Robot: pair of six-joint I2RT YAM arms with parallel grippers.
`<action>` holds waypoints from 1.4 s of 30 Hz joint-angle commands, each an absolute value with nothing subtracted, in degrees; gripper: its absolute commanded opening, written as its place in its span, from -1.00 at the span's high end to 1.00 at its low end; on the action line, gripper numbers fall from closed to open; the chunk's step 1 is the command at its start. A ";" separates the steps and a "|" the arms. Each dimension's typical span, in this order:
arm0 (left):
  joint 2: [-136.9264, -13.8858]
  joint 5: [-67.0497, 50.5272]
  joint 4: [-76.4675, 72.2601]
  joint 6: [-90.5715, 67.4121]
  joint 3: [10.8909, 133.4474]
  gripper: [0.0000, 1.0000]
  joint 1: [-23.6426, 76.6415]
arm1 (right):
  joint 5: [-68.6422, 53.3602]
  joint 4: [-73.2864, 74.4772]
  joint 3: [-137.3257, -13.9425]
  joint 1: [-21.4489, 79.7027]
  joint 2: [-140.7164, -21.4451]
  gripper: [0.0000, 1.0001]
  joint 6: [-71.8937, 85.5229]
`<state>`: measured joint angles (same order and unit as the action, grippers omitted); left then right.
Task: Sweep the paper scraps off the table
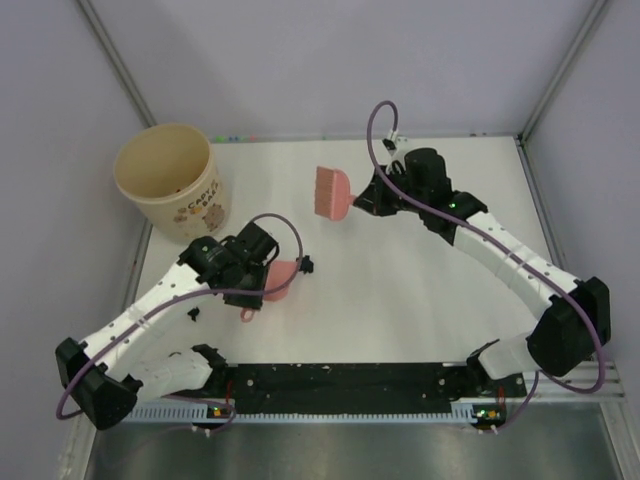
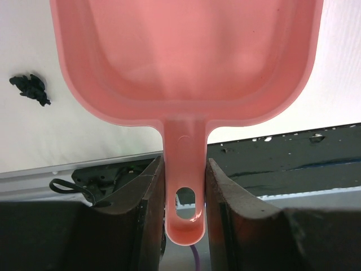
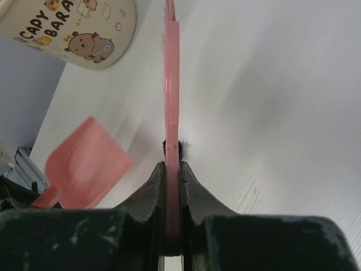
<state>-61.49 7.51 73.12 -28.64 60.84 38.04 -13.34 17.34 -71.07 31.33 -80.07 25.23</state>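
My left gripper (image 1: 262, 285) (image 2: 185, 169) is shut on the handle of a pink dustpan (image 1: 283, 277) (image 2: 186, 56), held over the white table (image 1: 420, 290). My right gripper (image 1: 365, 200) (image 3: 172, 166) is shut on a pink brush (image 1: 332, 192) (image 3: 171, 84), which the right wrist view shows edge-on. One black paper scrap (image 1: 305, 266) (image 3: 183, 147) lies just right of the dustpan, partly hidden behind the brush in the right wrist view. Another scrap (image 1: 195, 315) sits close to the left arm. The left wrist view shows a scrap (image 2: 31, 88) on the table beside the pan.
A cream cup (image 1: 165, 180) (image 3: 73, 28) with cartoon print stands at the table's far left corner. A black strip (image 1: 340, 380) (image 2: 293, 152) runs along the near edge. Grey-lilac walls (image 1: 320, 60) enclose the back and sides.
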 commanded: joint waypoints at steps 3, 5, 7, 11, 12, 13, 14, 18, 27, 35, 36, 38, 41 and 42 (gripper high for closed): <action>-65.04 11.43 70.93 -31.64 60.38 1.00 43.76 | -14.94 11.25 -70.84 30.94 -84.98 1.00 23.38; -66.09 10.64 69.35 -31.73 59.68 1.00 44.64 | -15.55 10.90 -71.63 30.94 -86.92 1.00 22.94; -67.23 9.67 67.95 -31.29 59.24 1.00 45.79 | -16.34 10.72 -72.42 31.03 -88.67 1.00 22.59; -71.27 9.05 66.36 -30.24 58.89 1.00 47.90 | -18.01 10.11 -72.95 31.03 -91.66 1.00 21.62; -72.50 8.79 65.92 -29.97 58.97 1.00 48.07 | -18.45 9.85 -72.78 31.03 -92.10 1.00 21.45; -73.47 8.62 65.40 -29.71 58.89 1.00 48.08 | -18.89 9.50 -72.69 30.94 -92.54 1.00 21.27; -74.00 8.27 64.52 -29.53 58.80 1.00 48.16 | -19.24 9.06 -72.60 31.02 -92.98 1.00 21.18; -77.25 6.77 61.18 -29.27 59.15 1.00 48.16 | -21.00 8.26 -71.81 31.02 -94.65 1.00 20.66; -83.32 6.59 59.24 -27.95 60.29 1.00 48.16 | -24.34 6.16 -68.57 31.03 -97.12 1.00 21.44; -85.69 6.15 58.54 -27.51 60.21 1.00 48.08 | -27.59 2.38 -64.69 31.03 -97.64 1.00 23.03; -85.87 5.98 58.36 -27.42 60.12 1.00 48.08 | -28.29 2.20 -64.51 31.03 -97.82 1.00 23.03; -86.13 5.89 58.18 -27.33 60.12 1.00 48.08 | -29.26 1.94 -64.60 31.03 -98.35 1.00 22.94; -86.13 5.98 58.10 -27.16 60.21 1.00 48.16 | -30.67 1.58 -64.60 30.94 -98.61 1.00 22.85; -85.96 6.06 57.92 -27.16 60.29 1.00 48.08 | -31.11 1.58 -64.51 31.02 -98.61 1.00 22.94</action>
